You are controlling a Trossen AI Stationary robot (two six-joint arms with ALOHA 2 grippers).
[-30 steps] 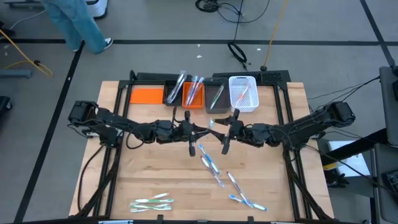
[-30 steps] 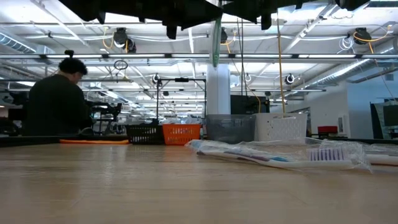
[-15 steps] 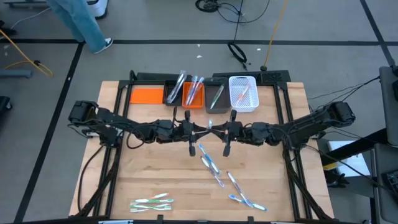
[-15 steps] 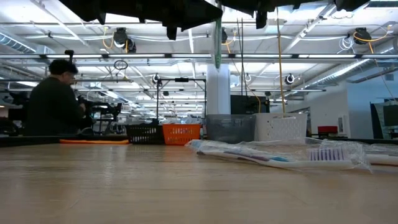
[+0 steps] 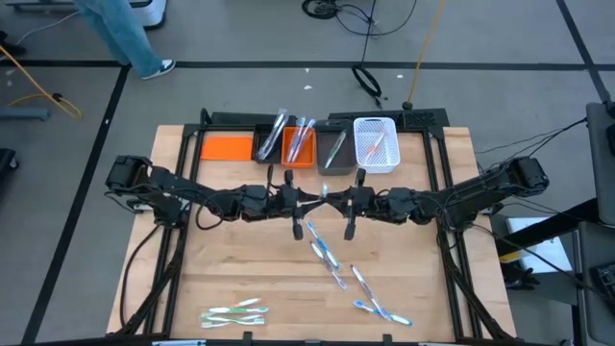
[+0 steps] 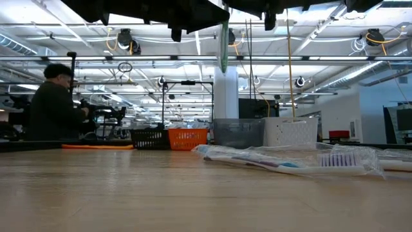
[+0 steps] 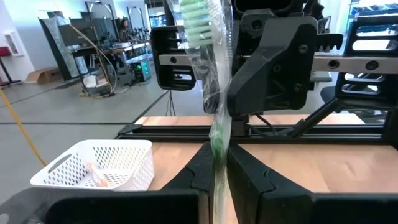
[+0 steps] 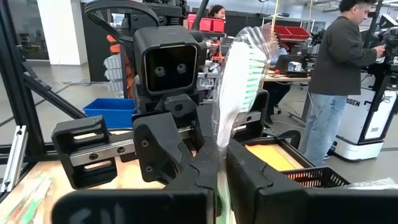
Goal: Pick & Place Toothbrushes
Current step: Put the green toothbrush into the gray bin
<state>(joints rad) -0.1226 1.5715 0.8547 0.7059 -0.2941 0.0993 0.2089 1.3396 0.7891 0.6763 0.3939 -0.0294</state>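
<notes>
One toothbrush (image 7: 214, 74), green-bristled and in a clear wrapper, stands upright in the air over the table's middle (image 5: 326, 193). My left gripper (image 5: 313, 201) reaches it from the left and my right gripper (image 5: 337, 200) from the right, and both are shut on it. In the low view its lower end (image 6: 223, 46) hangs beneath the dark grippers. More toothbrushes (image 5: 328, 256) lie flat on the wood near the middle and front right. A few green ones (image 5: 235, 312) lie at the front left. My left gripper pinches the wrapped handle (image 7: 217, 158) between its two fingers, well below the bristle head (image 7: 198, 18). The fingers come in level from the table's left, across the toothbrush. The brush stands upright, clear of the table. My right gripper pinches the same toothbrush (image 8: 219, 149) between its two fingers, just below the green bristles (image 8: 239, 81). The fingers come in about level from the table's right, across the brush, facing my left gripper. The head rises above the fingers.
Along the far edge stand an orange tray (image 5: 226, 147), a black bin (image 5: 266, 146), an orange bin (image 5: 300, 146), a grey bin (image 5: 333, 152) and a white basket (image 5: 376, 144), several holding toothbrushes. People stand in the room beyond.
My right gripper has shut on the upright toothbrush that my left gripper was holding, and has turned a little about its wrist. Both arms have stayed over the table's middle. The toothbrush has kept its place.
</notes>
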